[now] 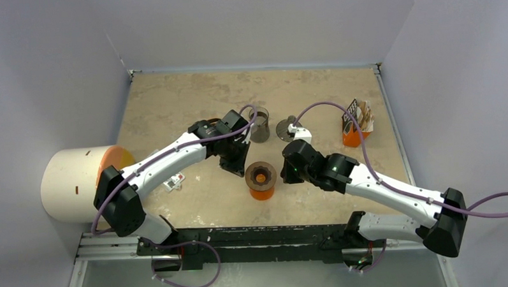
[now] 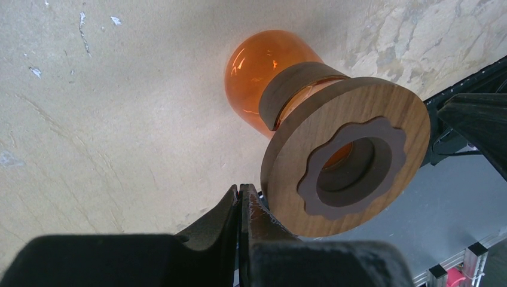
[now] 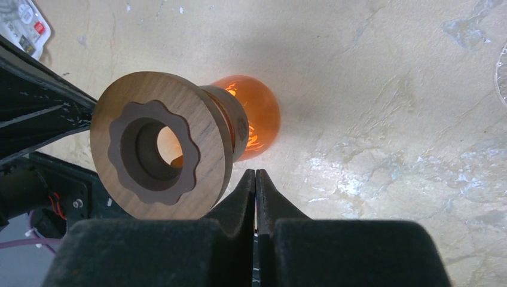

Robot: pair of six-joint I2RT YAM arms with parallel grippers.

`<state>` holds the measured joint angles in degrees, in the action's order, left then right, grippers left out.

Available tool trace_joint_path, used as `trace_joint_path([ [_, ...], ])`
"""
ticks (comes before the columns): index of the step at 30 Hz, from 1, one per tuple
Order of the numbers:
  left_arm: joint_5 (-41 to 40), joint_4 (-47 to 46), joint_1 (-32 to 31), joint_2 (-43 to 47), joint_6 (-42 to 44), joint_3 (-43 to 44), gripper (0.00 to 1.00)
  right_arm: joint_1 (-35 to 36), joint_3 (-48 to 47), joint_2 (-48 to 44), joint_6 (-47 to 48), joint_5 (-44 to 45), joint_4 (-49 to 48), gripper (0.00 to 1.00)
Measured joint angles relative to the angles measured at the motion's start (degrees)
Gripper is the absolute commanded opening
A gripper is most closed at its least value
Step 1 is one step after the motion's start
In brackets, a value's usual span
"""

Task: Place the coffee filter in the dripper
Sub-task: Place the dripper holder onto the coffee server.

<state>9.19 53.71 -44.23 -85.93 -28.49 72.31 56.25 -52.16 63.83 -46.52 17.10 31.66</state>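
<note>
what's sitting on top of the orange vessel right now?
A round wooden disc with a scalloped dark inset and centre hole. Nothing rests on the disc. It hides most of the orange vessel's interior; only an orange glow shows through the hole.

Vessel (image 1: 261, 180) centre-front, cup (image 1: 259, 124) & dripper (image 1: 283, 127) behind it (dripper on rt), packet (image 1: 355, 123) further rt.
</note>
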Motion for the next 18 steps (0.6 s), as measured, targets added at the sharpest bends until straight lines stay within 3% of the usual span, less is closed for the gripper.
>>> trace_joint_path([
  [18,1.1,-0.8,0.0,-1.8,0.0,1.4,0.00,0.0,0.2,-4.5,-0.6,1.3,2.2,0.00],
])
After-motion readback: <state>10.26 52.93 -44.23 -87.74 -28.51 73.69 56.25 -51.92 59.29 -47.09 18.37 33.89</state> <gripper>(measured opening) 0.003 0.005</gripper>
